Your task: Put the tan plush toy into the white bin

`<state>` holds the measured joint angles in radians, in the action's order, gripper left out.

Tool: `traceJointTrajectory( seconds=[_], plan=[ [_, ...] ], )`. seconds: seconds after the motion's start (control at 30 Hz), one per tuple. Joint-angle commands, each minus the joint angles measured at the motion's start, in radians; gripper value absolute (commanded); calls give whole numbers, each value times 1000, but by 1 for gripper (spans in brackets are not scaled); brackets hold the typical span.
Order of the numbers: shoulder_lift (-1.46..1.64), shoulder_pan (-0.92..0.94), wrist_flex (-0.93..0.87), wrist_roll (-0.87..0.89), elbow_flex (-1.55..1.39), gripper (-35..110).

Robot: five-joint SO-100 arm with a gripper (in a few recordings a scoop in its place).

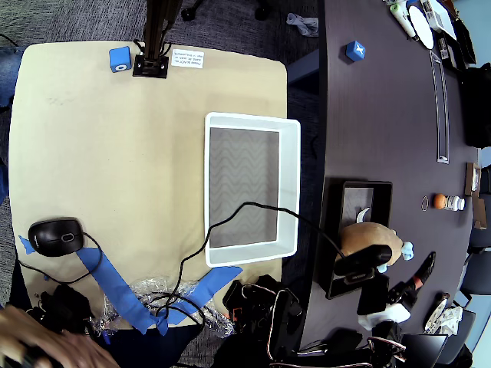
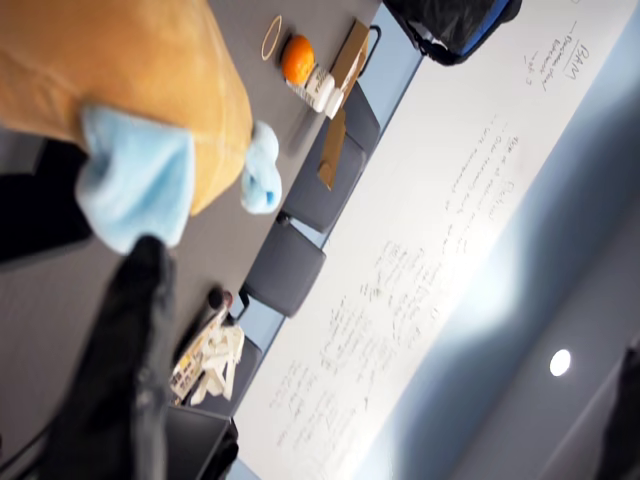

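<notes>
The tan plush toy (image 1: 367,238) lies at the near end of a black tray, its light blue paw (image 1: 407,249) hanging over the tray's right rim. In the wrist view the tan plush toy (image 2: 130,80) fills the upper left with two blue paws. My gripper (image 1: 381,257) reaches in from the lower left and sits against the toy's lower side. One dark finger (image 2: 130,350) rises at the left with its tip at a blue paw. A dark sliver at the far right edge looks like the other finger, so the gripper (image 2: 390,300) stands open with nothing between. The white bin (image 1: 291,184) is left of the tray.
The black tray (image 1: 334,230) sits on the dark table right of the bin. An orange ball (image 1: 439,201) and a small bottle lie further right. A cable (image 1: 230,218) crosses the bin's near corner. A mouse (image 1: 55,236), blue tape and clutter line the tan table's near edge.
</notes>
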<state>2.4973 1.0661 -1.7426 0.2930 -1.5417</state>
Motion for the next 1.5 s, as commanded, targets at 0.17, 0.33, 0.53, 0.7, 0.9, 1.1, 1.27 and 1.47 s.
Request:
traceJointTrajectory(
  seconds=[0.17, 0.33, 0.53, 0.7, 0.9, 1.1, 1.27, 1.47],
  plan=[
    [18, 255, 3, 169, 63, 64],
    [18, 301, 3, 247, 87, 63],
    [18, 370, 3, 319, 167, 64],
    [18, 419, 3, 337, 161, 64],
    [3, 449, 3, 337, 92, 64],
    [0, 434, 6, 337, 11, 64],
    [-32, 433, 6, 330, -9, 64],
    [-106, 433, 8, 330, -9, 64]
  ],
)
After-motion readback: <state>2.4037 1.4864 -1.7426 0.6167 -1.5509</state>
